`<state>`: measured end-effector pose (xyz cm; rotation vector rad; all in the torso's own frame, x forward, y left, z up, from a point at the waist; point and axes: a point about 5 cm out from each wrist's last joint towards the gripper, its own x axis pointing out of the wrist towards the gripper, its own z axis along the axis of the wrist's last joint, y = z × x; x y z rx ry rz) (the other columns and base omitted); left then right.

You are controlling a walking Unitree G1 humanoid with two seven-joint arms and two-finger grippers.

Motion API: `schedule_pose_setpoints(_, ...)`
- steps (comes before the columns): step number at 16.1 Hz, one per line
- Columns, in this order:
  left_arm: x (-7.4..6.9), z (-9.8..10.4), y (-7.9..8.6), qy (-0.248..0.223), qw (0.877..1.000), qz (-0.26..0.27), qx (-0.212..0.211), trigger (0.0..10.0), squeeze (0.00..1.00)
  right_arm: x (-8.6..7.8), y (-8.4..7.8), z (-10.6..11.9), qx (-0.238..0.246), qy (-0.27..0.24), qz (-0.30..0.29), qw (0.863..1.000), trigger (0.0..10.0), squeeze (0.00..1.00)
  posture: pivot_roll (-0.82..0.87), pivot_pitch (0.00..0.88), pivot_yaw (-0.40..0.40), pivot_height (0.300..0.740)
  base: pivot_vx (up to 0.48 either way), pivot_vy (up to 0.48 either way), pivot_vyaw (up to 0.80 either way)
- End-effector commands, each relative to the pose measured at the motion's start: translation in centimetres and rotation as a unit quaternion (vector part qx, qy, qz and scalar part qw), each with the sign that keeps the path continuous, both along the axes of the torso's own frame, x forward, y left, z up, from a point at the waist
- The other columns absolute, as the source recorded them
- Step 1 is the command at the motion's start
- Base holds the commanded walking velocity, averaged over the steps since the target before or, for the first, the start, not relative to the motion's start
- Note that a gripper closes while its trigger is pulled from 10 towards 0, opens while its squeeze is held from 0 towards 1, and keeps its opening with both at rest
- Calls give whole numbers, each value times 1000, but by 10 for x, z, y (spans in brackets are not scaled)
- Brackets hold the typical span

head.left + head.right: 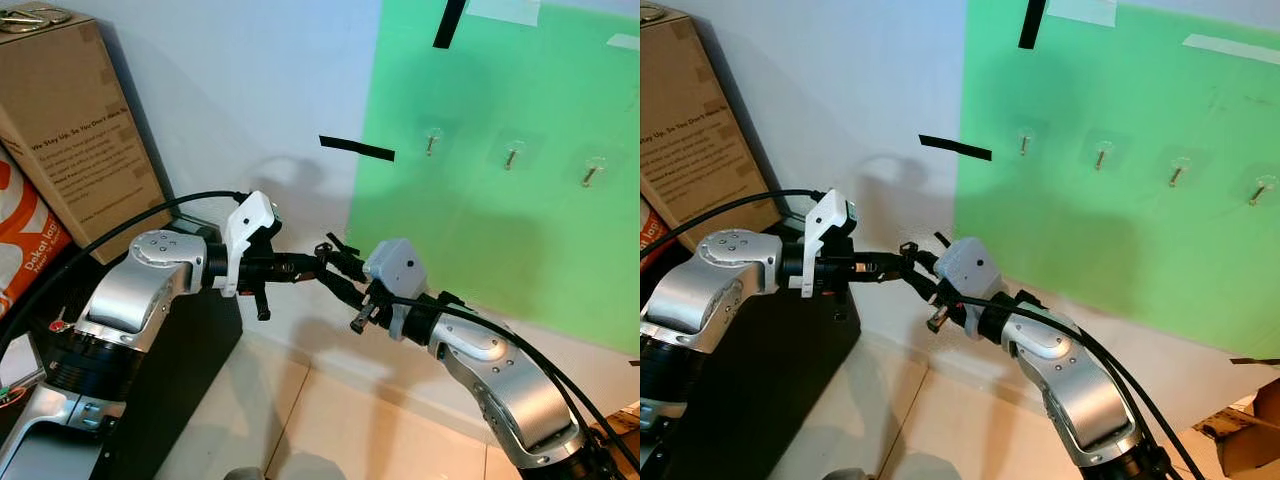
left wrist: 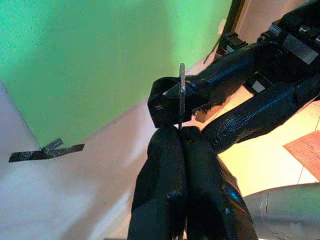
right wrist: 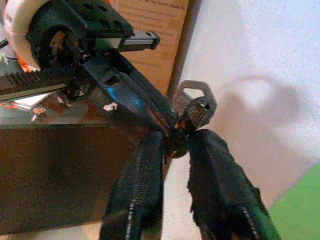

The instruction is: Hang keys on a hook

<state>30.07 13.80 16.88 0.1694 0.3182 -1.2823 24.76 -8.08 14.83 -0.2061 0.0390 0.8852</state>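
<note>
A silver key [image 3: 195, 102] is pinched by its blade in my left gripper [image 2: 181, 131], which is shut on it, with the head sticking out past the fingertips. In the left wrist view the key [image 2: 181, 90] shows edge-on as a thin strip. Both grippers meet in mid-air in front of the white wall. My right gripper [image 3: 176, 145] faces the left gripper [image 1: 318, 264] tip to tip, its fingers [image 3: 215, 160] apart on either side of the key. Several small hooks [image 1: 431, 141] are fixed in a row on a green sheet [image 1: 500, 230], up and to the right of the grippers.
A tall cardboard box [image 1: 80, 120] leans against the wall at the left, above a black cabinet [image 1: 190, 370]. A strip of black tape [image 1: 357, 149] is stuck by the green sheet's edge. Light floor tiles [image 1: 330, 430] lie below the arms.
</note>
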Motion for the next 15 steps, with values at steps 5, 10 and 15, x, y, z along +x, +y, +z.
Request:
schedule_pose_setpoints(5,-6,-2,-3,7,1000,-27,0,0,0,11,-23,6,-7,-17,-39,999,2118,0,-14,0,-36,740,0,0,0)
schedule_pose_setpoints(10,-4,-2,-2,4,1000,-22,1,0,0,9,-30,8,-4,-24,-30,999,2784,0,-16,0,-34,740,0,0,0)
schedule_pose_setpoints(15,17,-35,17,-58,977,81,189,0,0,20,-66,-21,-73,40,-189,978,10000,0,-21,0,-33,740,0,0,0)
